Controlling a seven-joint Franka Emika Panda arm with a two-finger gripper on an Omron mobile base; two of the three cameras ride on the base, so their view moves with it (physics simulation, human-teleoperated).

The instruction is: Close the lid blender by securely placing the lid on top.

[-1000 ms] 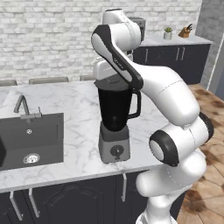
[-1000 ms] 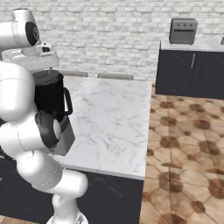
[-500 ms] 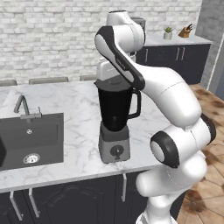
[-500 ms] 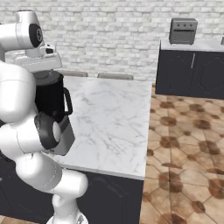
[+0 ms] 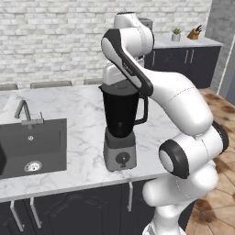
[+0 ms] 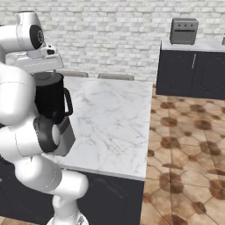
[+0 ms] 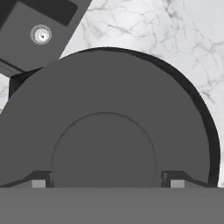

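The blender [image 5: 120, 124] stands on the marble counter, a black jar on a grey base with a dial. The dark-grey lid [image 7: 109, 105] lies flat across the jar's mouth, and the black rim [image 7: 211, 131] shows along its right edge. My gripper [image 7: 108, 183] hovers just over the lid, open, with its fingertips [image 7: 40, 181] on either side of the raised centre and clear of it. In the left base view the white hand [image 5: 117, 75] sits directly above the jar top. In the right base view the blender [image 6: 52, 99] is partly hidden behind my arm.
A dark sink [image 5: 32, 142] with a faucet [image 5: 25, 112] is set into the counter left of the blender. The counter's front edge [image 5: 69, 181] runs close to the blender base. A grey toaster oven [image 6: 183, 30] stands on the far counter.
The arm's upper links have shifted slightly. The hand stays over the jar and the blender has not moved.
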